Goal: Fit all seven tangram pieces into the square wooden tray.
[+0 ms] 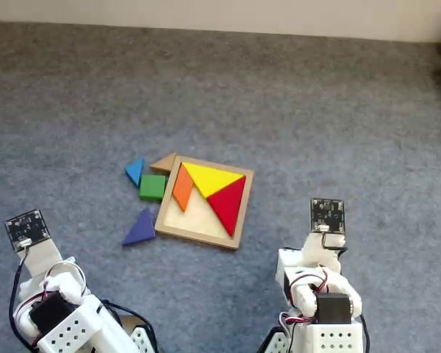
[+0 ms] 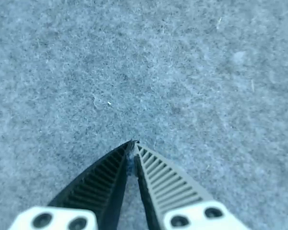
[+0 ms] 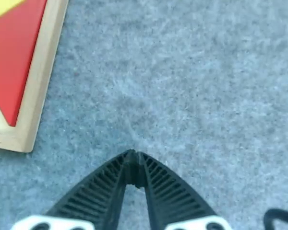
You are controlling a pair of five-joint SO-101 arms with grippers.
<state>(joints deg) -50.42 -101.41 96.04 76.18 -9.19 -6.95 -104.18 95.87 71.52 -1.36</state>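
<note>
The tray [image 1: 198, 237] in the bench [image 1: 338, 103] middle holds three pieces [image 1: 209, 179], the green square [image 1: 152, 187] and three more likely wait beside it for picking, and the left claw [image 2: 133, 143] and right claw [image 3: 133, 154] are pressed together, empty.

Your left arm [image 1: 55, 305] and right arm [image 1: 320, 290] sit folded back, well apart. Your left gripper [image 2: 133, 144] has its tips touching; your right gripper [image 3: 133, 154] is closed too.

Legible txt/nos./signs: none. We check the tray [image 1: 198, 237], tangram pcs [image 1: 209, 179] and the arms' circuit boards [image 1: 327, 214]: plain surfaces on the first two, board markings too small to read.
</note>
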